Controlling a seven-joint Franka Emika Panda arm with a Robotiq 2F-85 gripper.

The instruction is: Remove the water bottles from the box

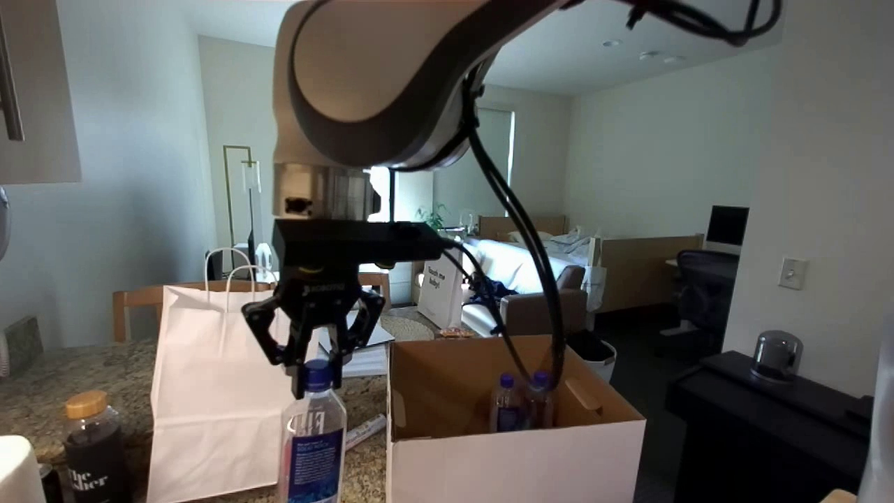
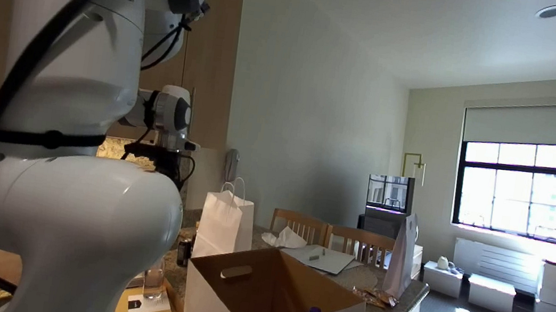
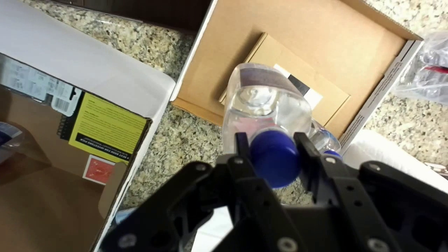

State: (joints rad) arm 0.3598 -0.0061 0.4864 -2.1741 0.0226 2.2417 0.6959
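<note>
Hand [image 1: 318,381] clamped on the blue cap [image 3: 274,159] of one bottle [image 1: 314,457], which I hold outside the box [image 1: 513,464]. Another bottle [image 3: 322,137] is out too (its footing I can't make out). Two bottles [image 1: 507,413] wait inside: about half done, I judge.

Plastic bottle [image 1: 314,461] — glossy, matt cardboard box [image 1: 513,461], paper bag [image 1: 220,391], smooth stone counter [image 3: 182,133]
</note>
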